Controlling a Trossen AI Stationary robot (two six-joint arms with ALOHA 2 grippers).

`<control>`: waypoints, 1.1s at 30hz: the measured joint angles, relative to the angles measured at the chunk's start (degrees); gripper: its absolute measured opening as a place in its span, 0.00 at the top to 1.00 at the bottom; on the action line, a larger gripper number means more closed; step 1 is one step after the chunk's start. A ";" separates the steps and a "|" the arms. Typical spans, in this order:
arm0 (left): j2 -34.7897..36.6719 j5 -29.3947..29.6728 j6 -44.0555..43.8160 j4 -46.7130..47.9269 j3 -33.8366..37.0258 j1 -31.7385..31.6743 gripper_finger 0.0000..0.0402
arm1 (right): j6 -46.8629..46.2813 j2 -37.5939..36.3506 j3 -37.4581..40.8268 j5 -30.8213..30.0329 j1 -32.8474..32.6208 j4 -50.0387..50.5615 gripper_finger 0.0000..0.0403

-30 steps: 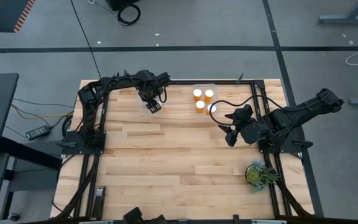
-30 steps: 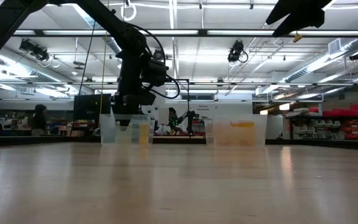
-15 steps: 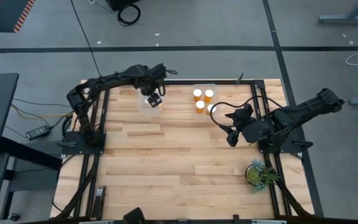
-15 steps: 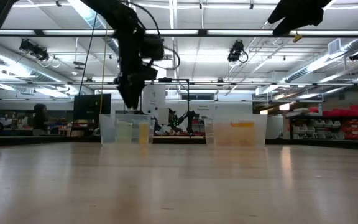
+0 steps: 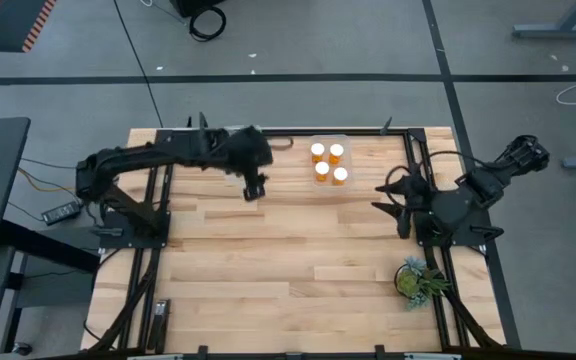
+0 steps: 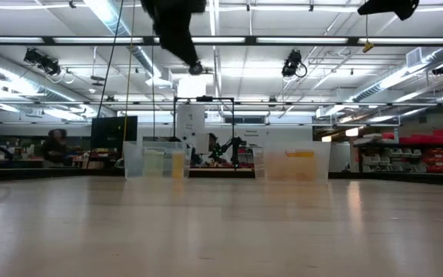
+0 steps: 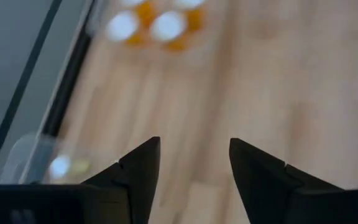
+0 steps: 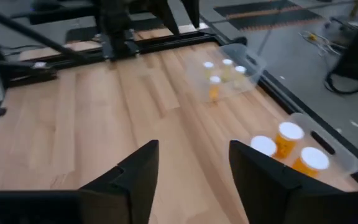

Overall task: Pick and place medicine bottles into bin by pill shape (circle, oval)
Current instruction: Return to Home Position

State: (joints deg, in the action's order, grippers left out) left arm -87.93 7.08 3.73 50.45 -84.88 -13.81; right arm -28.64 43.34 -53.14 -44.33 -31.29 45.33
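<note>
Above the far part of the light wooden table [image 5: 268, 260], the left gripper [image 5: 252, 186] hangs raised at the end of its outstretched dark arm. Its two dark fingers [image 7: 138, 168] are spread apart, with nothing between them. Just beside and partly under this gripper sits the left clear plastic bin [image 6: 152, 160]; in the high view the arm covers most of it. The left wrist view shows one blurred white-capped bottle [image 7: 59, 167] inside this bin, and the low view shows pale yellow content behind its wall.

The right gripper [image 8: 194, 146] is held near the table's right edge, close to its own base and well apart from both bins. Its fingers are likewise spread and hold nothing. Bare wood separates it from the nearer bin.

Between the two grippers, at the table's far edge, stands the right clear plastic bin [image 5: 329, 138]. It contains four amber-orange pill bottles with round white caps [image 5: 322, 169], grouped close together. Each bottle stands upright with its long axis vertical and its cap pointing up at the overhead camera.

A small green potted plant [image 5: 418, 278] stands near the right edge, beside the right arm's base. A person [image 6: 52, 146] shows in the room beyond the table.
</note>
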 joint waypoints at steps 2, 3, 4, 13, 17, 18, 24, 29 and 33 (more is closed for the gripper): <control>1.03 -0.62 0.37 -1.36 0.00 3.61 0.52 | 1.07 -2.19 3.03 -0.30 -1.51 -1.88 0.53; 1.48 -1.72 0.71 -2.47 0.00 5.15 0.53 | 1.65 -3.45 4.65 -0.41 -2.20 -2.84 0.54; 1.74 -2.99 1.09 -3.70 0.00 6.63 0.54 | 2.18 -4.88 6.42 -0.45 -2.78 -4.14 0.56; 0.63 -10.04 4.52 -13.18 0.02 15.30 0.68 | 9.98 -21.14 21.87 2.24 -3.85 -18.88 0.71; -0.26 -10.34 4.98 -14.89 1.38 16.78 0.74 | 11.79 -26.42 26.89 5.41 -3.73 -22.72 0.78; -0.15 -10.38 5.22 -17.24 3.09 16.99 0.76 | 12.64 -27.33 27.98 5.89 -3.73 -24.06 0.80; 2.58 -10.47 5.66 -29.96 17.52 16.61 0.86 | 21.71 -30.23 35.46 11.48 -3.71 -39.45 0.91; 8.67 -11.94 4.22 -37.12 28.18 15.51 0.93 | 29.16 -30.00 41.74 17.85 -0.60 -52.68 0.97; 15.73 -12.00 2.92 -44.39 35.13 15.13 0.98 | 28.94 -30.36 44.34 20.36 6.03 -54.48 0.98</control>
State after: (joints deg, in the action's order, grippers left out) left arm -72.20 -4.91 6.65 6.05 -49.75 1.32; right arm 0.30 12.99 -8.80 -23.97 -25.26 -9.15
